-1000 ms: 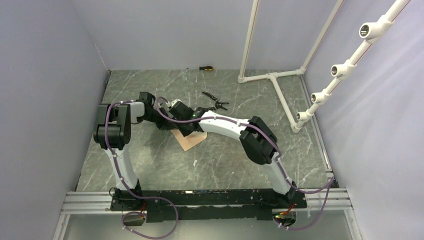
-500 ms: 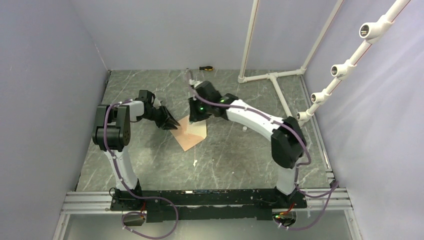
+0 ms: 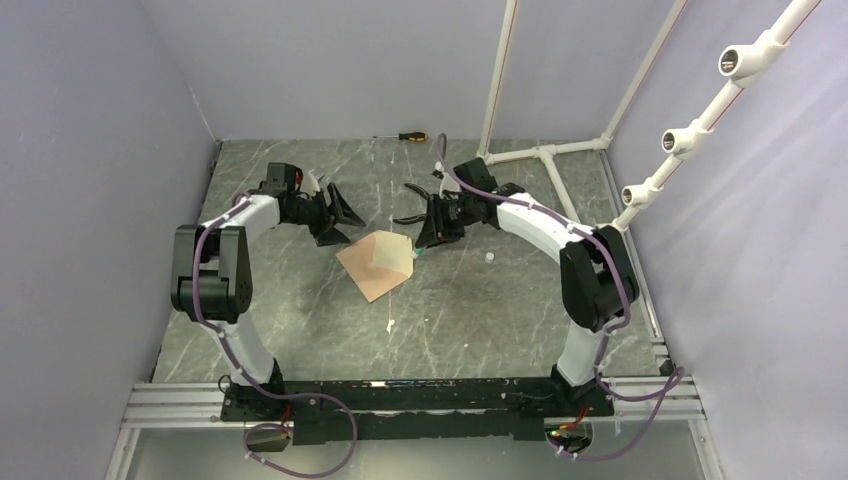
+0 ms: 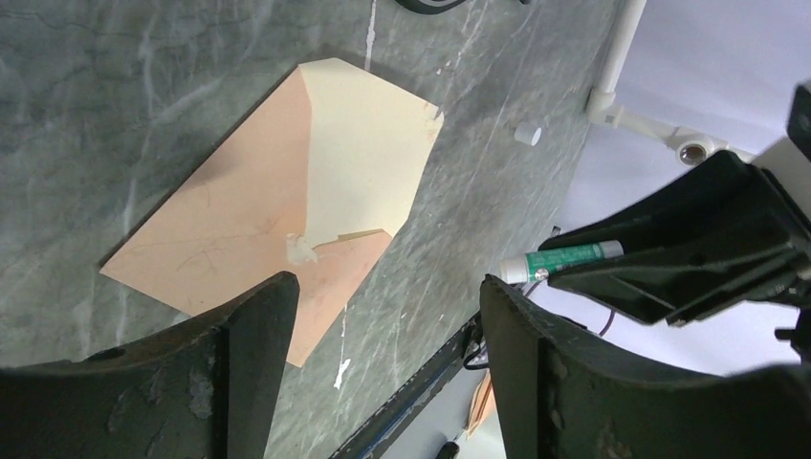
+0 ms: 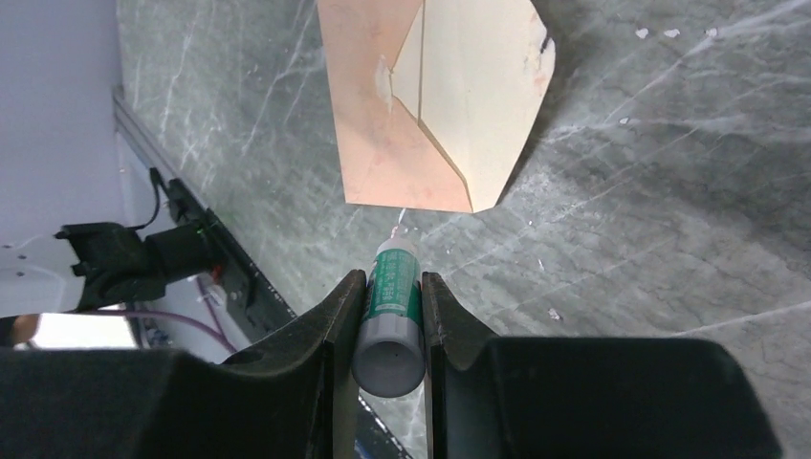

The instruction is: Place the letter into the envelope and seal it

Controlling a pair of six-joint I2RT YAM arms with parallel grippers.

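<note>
Task approx half done, by my read: the kraft-brown paper envelope lies flat mid-table btwn the arms, its pointed cream flap folded out, so not sealed. No separate salmon-brown paper letter in sight, prob inside, can't confirm. Left to do: fold glued flap down, press. Right gripper is clamped on a green-and-white glue stick, nozzle aimed at the envelope's edge, not touching. Left gripper hovers just beside the envelope, jaws spread wide, holding nothing
</note>
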